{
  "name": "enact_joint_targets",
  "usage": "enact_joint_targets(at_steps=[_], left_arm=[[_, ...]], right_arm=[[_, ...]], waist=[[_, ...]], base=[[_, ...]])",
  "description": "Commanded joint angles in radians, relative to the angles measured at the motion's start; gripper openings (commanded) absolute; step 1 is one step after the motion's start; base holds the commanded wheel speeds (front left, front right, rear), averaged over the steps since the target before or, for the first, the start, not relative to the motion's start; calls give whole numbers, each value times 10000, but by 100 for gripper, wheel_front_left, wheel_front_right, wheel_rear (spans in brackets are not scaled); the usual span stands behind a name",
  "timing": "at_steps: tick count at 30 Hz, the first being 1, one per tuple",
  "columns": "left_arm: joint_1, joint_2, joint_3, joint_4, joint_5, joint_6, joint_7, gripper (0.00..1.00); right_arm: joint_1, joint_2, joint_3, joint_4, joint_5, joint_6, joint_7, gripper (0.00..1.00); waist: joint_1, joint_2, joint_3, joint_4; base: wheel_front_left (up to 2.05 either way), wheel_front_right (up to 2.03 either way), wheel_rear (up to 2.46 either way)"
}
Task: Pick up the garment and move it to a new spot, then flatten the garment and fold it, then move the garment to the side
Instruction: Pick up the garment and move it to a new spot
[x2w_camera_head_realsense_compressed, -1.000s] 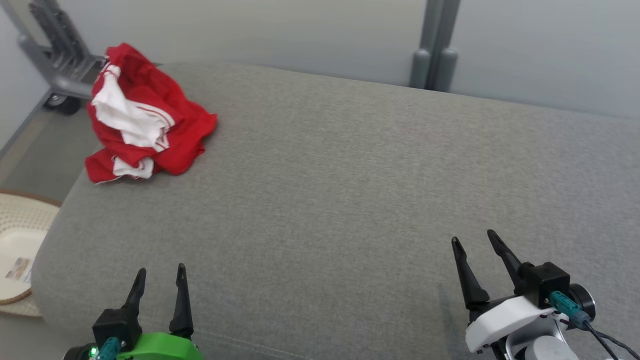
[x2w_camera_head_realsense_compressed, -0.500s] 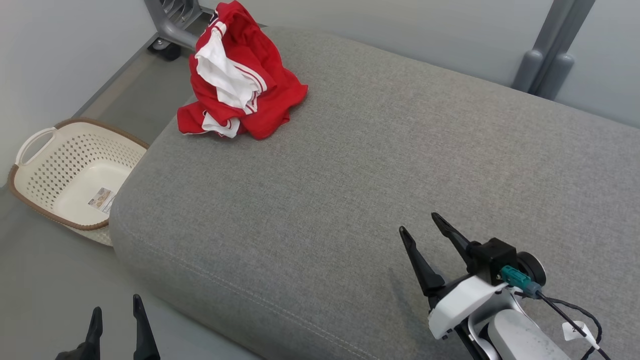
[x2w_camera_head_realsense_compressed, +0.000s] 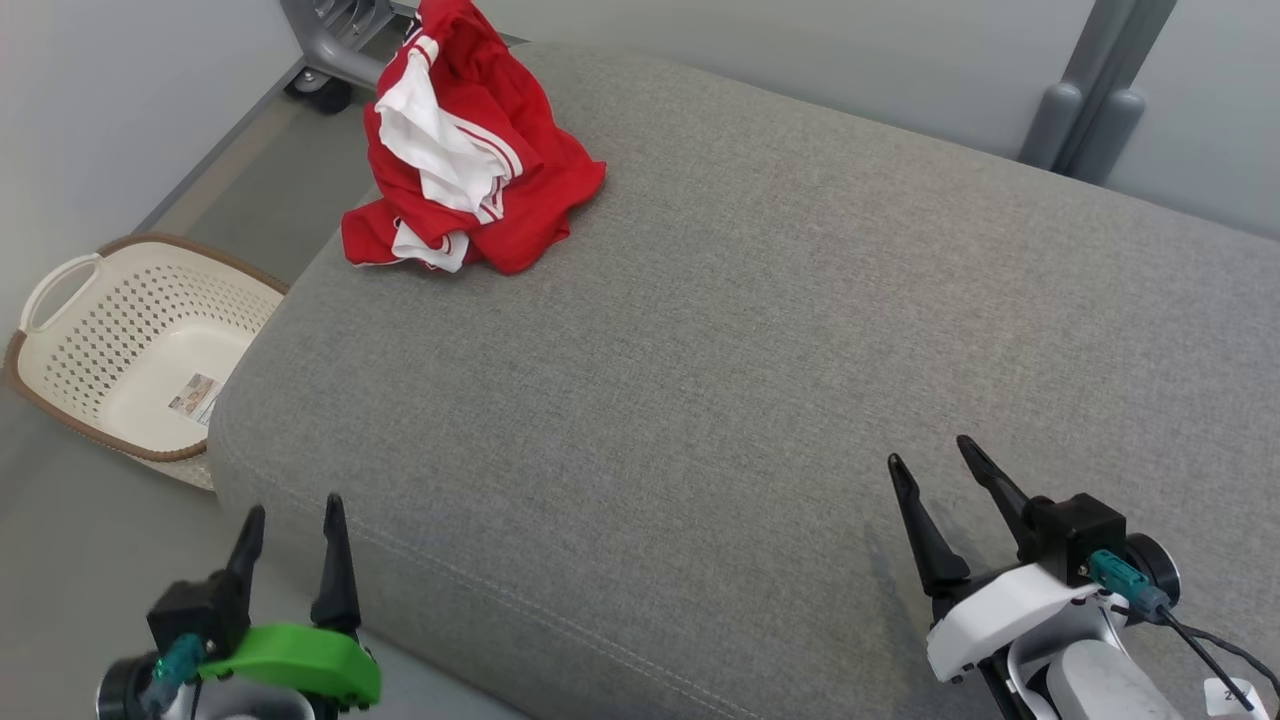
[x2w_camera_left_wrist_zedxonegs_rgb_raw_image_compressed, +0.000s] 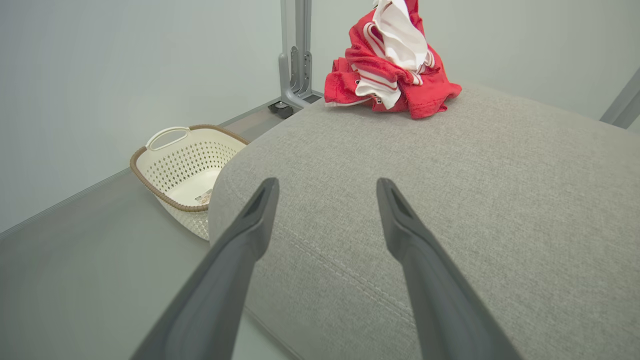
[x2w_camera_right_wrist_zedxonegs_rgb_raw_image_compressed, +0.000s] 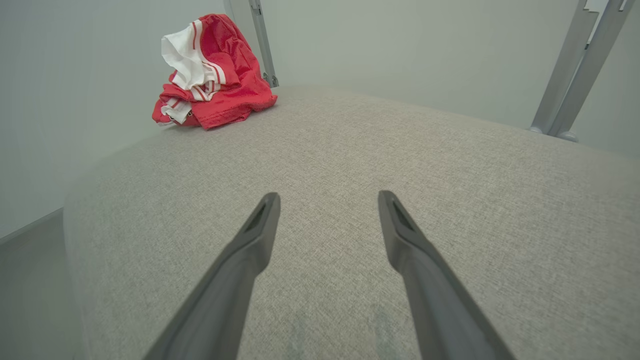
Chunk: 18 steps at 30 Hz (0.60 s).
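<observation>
Left end effector (x2w_camera_head_realsense_compressed: 294, 504) tapered, crumpled garment (x2w_camera_head_realsense_compressed: 470, 160), woven cushion (x2w_camera_head_realsense_compressed: 700, 350)

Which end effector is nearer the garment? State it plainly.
Left. The left end effector is open at the cushion near-left edge, with the garment at the far-left corner; the right end effector is open over the near-right part, diagonally across.

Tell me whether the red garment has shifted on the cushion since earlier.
No. The garment still sits at the far left corner of the cushion, beside the wheeled stand; only the camera turned.
</observation>
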<state>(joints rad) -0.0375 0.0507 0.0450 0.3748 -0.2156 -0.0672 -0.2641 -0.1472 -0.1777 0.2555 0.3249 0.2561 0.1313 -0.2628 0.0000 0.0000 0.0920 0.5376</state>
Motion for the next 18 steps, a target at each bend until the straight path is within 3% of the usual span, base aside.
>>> enact_joint_targets(at_steps=[1,6,12,18], left_arm=[[-590,160,20,212,157,-167,-8,100],[-2282,603,25,955,197,-495,-6,100],[-4669,1570,-348,2155,-84,-627,3,100],[-7038,3104,-1395,3143,-840,-638,523,100]], right_arm=[[218,-40,-191,-141,-113,-10,-29,100],[102,-248,-328,-450,-311,-11,-29,100],[-302,-613,-358,-825,-407,-11,-29,100],[-835,-880,-371,-1178,-391,-10,-29,100]], waist=[[0,0,112,-79],[0,0,766,-875],[0,0,1585,-1798],[0,0,2497,-2783]], base=[[0,0,0],[0,0,0],[0,0,0],[0,0,0]])
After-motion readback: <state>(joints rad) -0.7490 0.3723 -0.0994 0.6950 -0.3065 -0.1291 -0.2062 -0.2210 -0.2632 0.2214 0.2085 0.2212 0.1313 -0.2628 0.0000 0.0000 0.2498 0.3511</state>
